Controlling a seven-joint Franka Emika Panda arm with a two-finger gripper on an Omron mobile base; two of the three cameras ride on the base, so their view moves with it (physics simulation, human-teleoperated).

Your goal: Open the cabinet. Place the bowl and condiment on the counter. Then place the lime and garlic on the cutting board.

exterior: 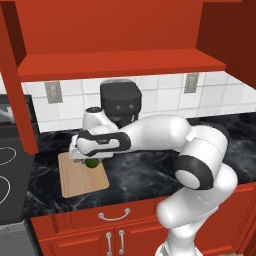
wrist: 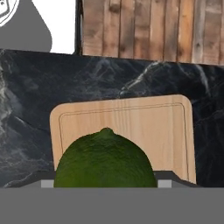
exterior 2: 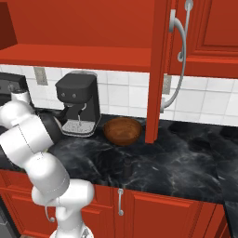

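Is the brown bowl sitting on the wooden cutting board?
No, the bowl sits on the black counter beside the coffee machine.

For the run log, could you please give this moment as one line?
gripper: shut on lime | above cutting board | bowl, condiment: on counter

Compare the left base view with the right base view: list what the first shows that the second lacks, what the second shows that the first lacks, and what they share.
Left base view: the cutting board, with the lime between the jaws of the gripper just above it, and a stove at the left edge.
Right base view: the bowl and the condiment standing on the counter, and an open cabinet door.
Both: the coffee machine, the tiled wall and the arm.
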